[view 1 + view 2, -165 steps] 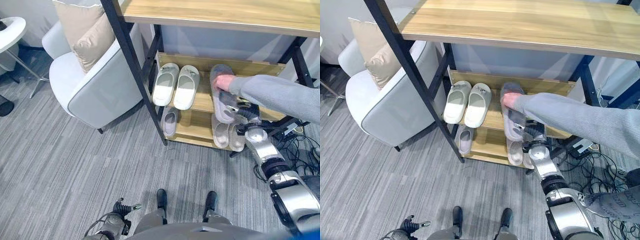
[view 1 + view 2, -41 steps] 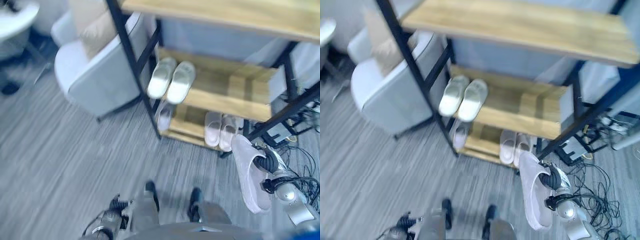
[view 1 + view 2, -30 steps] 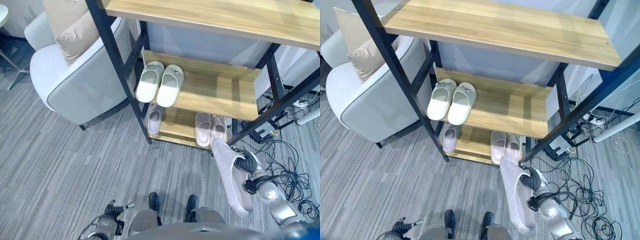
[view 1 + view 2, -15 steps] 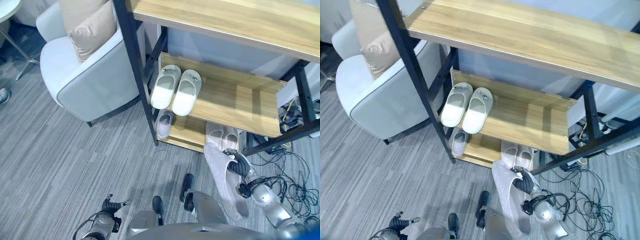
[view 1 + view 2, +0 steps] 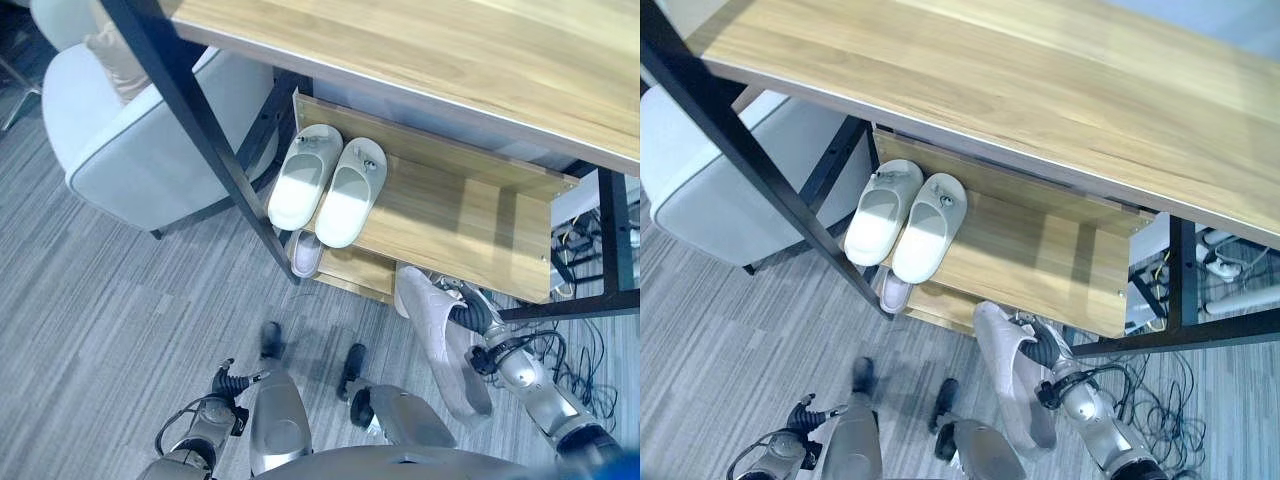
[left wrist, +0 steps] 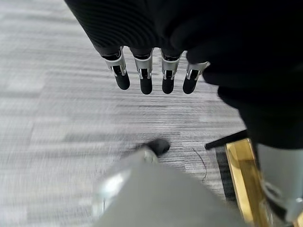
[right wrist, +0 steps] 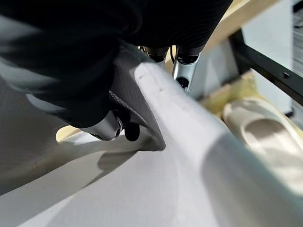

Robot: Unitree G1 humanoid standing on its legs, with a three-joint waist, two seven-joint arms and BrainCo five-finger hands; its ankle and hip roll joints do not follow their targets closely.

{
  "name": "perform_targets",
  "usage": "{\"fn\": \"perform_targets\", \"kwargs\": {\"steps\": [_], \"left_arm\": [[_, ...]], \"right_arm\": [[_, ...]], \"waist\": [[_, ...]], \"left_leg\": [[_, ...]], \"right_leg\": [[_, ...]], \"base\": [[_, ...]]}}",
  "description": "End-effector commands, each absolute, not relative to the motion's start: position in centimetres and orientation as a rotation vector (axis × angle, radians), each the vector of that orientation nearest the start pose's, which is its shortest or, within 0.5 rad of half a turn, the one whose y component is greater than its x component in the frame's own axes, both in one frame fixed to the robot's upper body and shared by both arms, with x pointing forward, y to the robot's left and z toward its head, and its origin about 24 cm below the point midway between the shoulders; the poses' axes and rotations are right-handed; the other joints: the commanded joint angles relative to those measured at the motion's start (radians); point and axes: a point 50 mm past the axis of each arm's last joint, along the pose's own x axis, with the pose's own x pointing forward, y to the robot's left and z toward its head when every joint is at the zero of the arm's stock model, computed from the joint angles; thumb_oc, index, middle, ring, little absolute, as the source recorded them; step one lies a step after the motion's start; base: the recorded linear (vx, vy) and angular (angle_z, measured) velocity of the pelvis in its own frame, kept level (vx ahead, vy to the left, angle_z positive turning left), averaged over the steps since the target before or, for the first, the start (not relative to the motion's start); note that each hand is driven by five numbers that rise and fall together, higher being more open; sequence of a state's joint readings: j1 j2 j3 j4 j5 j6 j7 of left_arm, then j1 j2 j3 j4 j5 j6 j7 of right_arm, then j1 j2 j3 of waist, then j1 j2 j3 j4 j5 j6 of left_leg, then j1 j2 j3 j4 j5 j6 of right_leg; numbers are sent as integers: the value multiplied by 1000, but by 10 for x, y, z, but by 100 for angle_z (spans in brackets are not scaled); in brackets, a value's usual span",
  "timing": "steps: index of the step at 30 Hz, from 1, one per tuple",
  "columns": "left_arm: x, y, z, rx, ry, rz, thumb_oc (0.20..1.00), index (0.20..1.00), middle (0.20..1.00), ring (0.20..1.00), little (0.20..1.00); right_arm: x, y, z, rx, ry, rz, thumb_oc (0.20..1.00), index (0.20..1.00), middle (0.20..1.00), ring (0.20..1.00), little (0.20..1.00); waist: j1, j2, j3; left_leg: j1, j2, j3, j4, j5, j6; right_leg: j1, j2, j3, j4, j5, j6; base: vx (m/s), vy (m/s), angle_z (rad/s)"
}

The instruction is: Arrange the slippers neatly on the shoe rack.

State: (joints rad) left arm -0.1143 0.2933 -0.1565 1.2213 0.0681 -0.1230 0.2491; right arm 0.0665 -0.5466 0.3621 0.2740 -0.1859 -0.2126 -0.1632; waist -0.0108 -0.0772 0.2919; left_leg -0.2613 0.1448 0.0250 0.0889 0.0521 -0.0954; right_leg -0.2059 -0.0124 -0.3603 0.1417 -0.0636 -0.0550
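My right hand [image 5: 480,322] is shut on a pale grey slipper [image 5: 438,345], thumb inside its opening, fingers outside. The slipper hangs lengthwise, its upper end just below the front edge of the rack's middle shelf [image 5: 470,215], right of centre. A white pair of slippers [image 5: 325,190] lies side by side at that shelf's left end. On the lowest shelf one small slipper [image 5: 305,252] peeks out at the left, and another pale slipper [image 7: 265,137] lies close beyond my right hand. My left hand [image 6: 151,78] hangs low over the carpet, fingers straight.
The rack's black frame post [image 5: 190,110] slants down on the left, with a pale armchair [image 5: 130,150] behind it. The wide top shelf [image 5: 1040,90] overhangs the middle one. Cables [image 5: 580,340] lie on the floor right of the rack. Grey carpet [image 5: 120,300] spreads in front.
A person handed the slipper over, then withdrew. The camera has moved closer over the rack. My right hand still holds the slipper, now nearer the middle shelf's front edge.
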Motion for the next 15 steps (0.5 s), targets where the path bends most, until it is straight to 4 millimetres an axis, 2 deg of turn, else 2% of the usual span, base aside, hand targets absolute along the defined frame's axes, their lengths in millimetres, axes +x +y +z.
{"fn": "perform_targets", "kwargs": {"steps": [1, 5, 10, 12, 15], "left_arm": [[134, 270, -135, 607, 969, 221, 1000, 1000, 1000, 1000, 1000], [141, 265, -134, 649, 940, 189, 1000, 1000, 1000, 1000, 1000], [157, 258, -128, 673, 869, 163, 1000, 1000, 1000, 1000, 1000], [174, 257, -118, 637, 791, 192, 1000, 1000, 1000, 1000, 1000], [186, 252, -109, 562, 697, 225, 1000, 1000, 1000, 1000, 1000]], "right_arm": [[225, -192, 2, -653, 21, 244, 200, 200, 200, 200, 200], [233, -188, 1, -719, 9, 251, 200, 200, 200, 200, 200], [229, -188, 1, -728, 4, 267, 200, 200, 200, 200, 200], [231, -185, 0, -761, -3, 290, 200, 200, 200, 200, 200], [234, -187, 2, -792, -14, 283, 200, 200, 200, 200, 200]], "waist": [[46, -34, -46], [41, -38, -12], [14, -23, 5], [5, -11, 20], [9, -1, 28]], "left_leg": [[-23, 7, 16, 38, -45, 19], [-77, -20, 41, 123, -93, 41], [-140, -27, 43, 218, -132, 49], [-205, -25, 39, 319, -164, 51], [-296, -17, 22, 431, -196, 59]], "right_leg": [[20, -155, 75, 85, -41, 153], [-32, -175, 103, 120, -38, 157], [-98, -194, 119, 209, -64, 150], [-161, -205, 128, 304, -97, 143], [-247, -218, 132, 430, -149, 127]], "base": [[-29, 76, -7], [-80, 77, -8], [-57, 36, -6], [-79, 5, -3], [-35, -52, 3]]}}
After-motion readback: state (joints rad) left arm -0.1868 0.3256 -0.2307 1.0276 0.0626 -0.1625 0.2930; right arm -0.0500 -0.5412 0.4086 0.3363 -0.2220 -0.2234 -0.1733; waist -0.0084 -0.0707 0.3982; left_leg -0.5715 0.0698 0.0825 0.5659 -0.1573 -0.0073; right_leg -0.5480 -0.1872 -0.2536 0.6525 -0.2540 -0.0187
